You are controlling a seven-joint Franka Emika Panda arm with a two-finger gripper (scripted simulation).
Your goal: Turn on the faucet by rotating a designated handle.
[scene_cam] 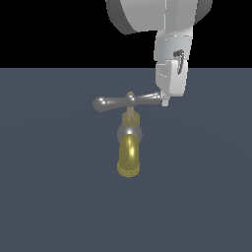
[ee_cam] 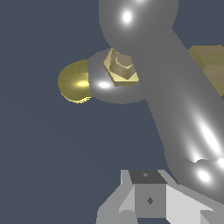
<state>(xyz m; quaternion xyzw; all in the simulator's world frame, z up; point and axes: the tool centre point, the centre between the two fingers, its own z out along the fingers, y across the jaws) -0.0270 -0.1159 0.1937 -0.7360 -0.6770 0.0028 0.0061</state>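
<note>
The faucet [scene_cam: 129,133] stands on the dark floor, with its brass-yellow spout [scene_cam: 129,157] curving toward the camera in the exterior view. The grey crossbar handle [scene_cam: 115,102] lies level across its top. My gripper [scene_cam: 165,102] hangs straight down at the bulb on the handle's arm toward the exterior view's right, touching or almost touching it. The jaws look shut with nothing between them. In the wrist view the handle [ee_cam: 175,100] fills the frame, its bulb beside my gripper [ee_cam: 148,192]. The spout [ee_cam: 74,82] and brass stem [ee_cam: 121,68] show beyond.
A flat dark grey-blue floor [scene_cam: 59,197] surrounds the faucet. My arm's white links [scene_cam: 157,15] hang from above at the exterior view's upper right.
</note>
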